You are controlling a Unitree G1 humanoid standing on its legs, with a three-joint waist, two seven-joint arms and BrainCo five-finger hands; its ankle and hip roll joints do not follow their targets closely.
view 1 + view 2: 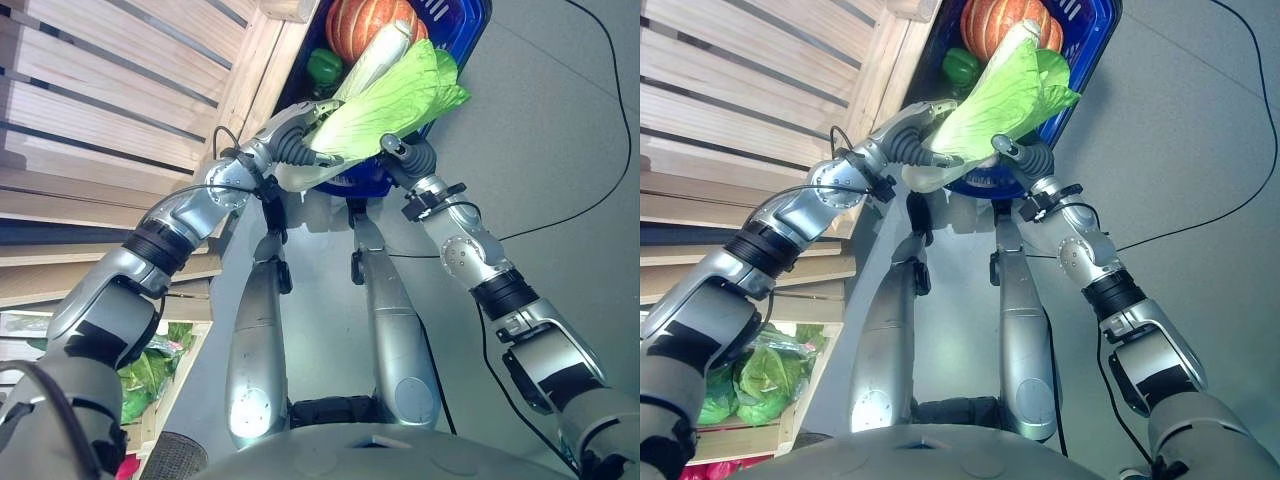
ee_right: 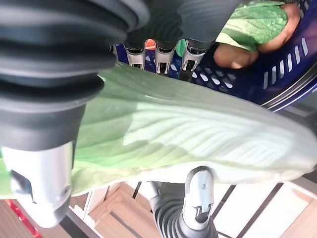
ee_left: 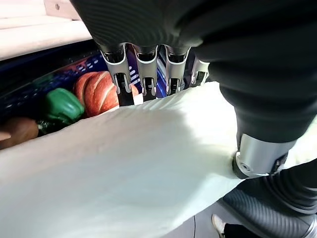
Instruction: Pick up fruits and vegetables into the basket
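**Left eye view: left hand held a cabbage, right hand open around it, at the basket's near rim**

You had the left hand (image 1: pixel 292 140) and the right hand (image 1: pixel 408 160) on either side of a long green cabbage (image 1: pixel 390 95), pale at its stem end. It lay tilted, leafy top over the blue basket (image 1: pixel 470 30), stem end still outside the near rim.

Left wrist view: fingers (image 3: pixel 143 74) curled over the pale stem, thumb pressed under it. Right wrist view: fingers (image 2: pixel 161 57) open along the far side of the leaves, thumb (image 2: pixel 198 198) beneath.

Basket already held an orange pumpkin (image 1: pixel 365 25) and a green pepper (image 1: pixel 323 66), side by side. It sat on the grey floor (image 1: pixel 560 110), just beside a wooden slatted shelf (image 1: pixel 120 90). More leafy greens (image 1: pixel 760 375) lay in a lower crate.
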